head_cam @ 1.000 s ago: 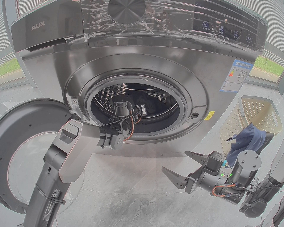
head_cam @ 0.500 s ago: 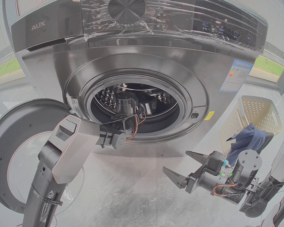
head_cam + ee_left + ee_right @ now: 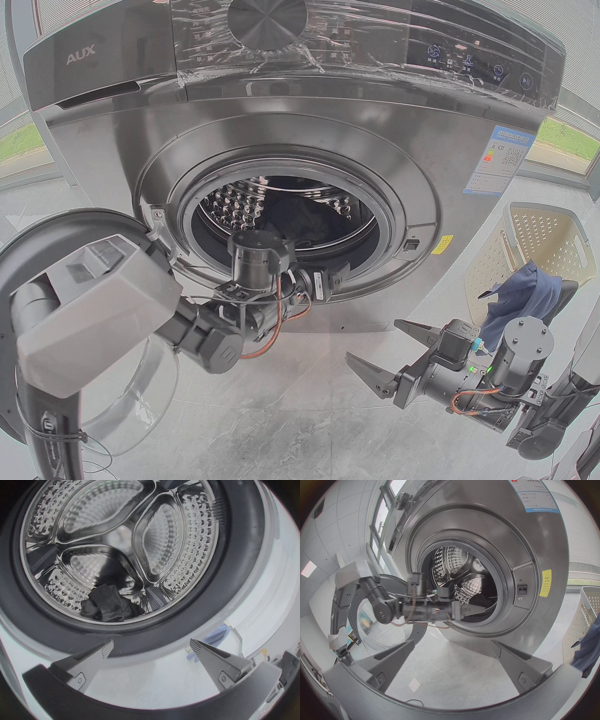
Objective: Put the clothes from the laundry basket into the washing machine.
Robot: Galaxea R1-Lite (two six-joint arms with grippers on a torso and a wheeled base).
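- Your left gripper point(image 3: 150, 643) is spread wide and holds nothing. It sits at the lower lip of the washing machine point(image 3: 312, 125) opening, just outside the drum point(image 3: 125, 542).
- A dark garment point(image 3: 107, 605) lies crumpled on the drum floor, well inside the door seal and apart from the left fingertips. Judge that piece delivered.
- Your right gripper point(image 3: 374, 342) is also spread and empty. It hangs low over the floor in front of the machine, with its tips aimed toward the robot's left.
- The piece left to move is the blue garment point(image 3: 525, 297). It is draped over the near rim of the laundry basket point(image 3: 544, 209), which stands to the right of the machine.
- The relation that matters: the blue garment lies behind the right gripper's wrist, on the side away from its fingertips. Your right arm is much the nearer; the left is across at the door.
- The cloth hangs with its long axis running roughly top to bottom, so you probably need to turn the right gripper back toward the basket and pinch across the fold at the rim.
- You cannot tell whether more clothes lie deeper in the basket; the arm and the cloth hide that part.
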